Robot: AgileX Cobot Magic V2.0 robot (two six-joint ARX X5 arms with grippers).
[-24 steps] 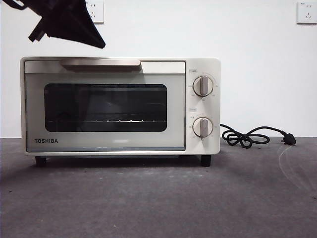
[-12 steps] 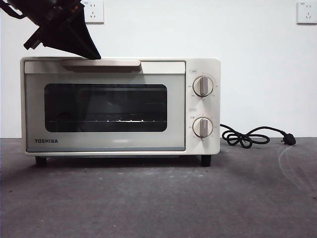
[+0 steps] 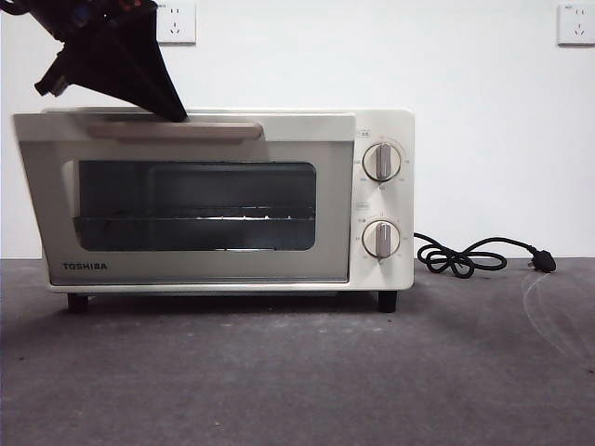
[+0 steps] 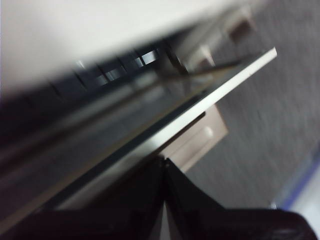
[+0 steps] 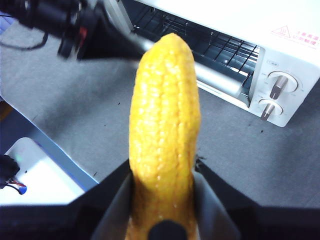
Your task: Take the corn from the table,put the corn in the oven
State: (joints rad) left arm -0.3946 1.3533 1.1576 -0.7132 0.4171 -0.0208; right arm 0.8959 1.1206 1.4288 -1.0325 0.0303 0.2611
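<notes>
The cream oven (image 3: 381,130) stands on the grey table (image 3: 297,372), its glass door (image 3: 186,269) tilted a little out at the top. My left gripper (image 3: 172,111) comes in from the upper left with its shut tip against the door's bar handle (image 3: 214,130). In the left wrist view the jaws (image 4: 164,162) meet at the door's upper edge. The right wrist view shows the yellow corn (image 5: 162,115) upright between my right gripper's (image 5: 162,175) jaws, above the table in front of the oven (image 5: 290,60). The front view shows neither the corn nor the right gripper.
A black power cord (image 3: 474,255) lies coiled on the table right of the oven. Two knobs (image 3: 381,200) sit on the oven's right panel. Wall sockets (image 3: 575,23) are behind. A white object (image 5: 35,180) lies beyond the table's edge in the right wrist view.
My left gripper came down onto the door handle, and the oven door has swung from shut to slightly open at the top.
</notes>
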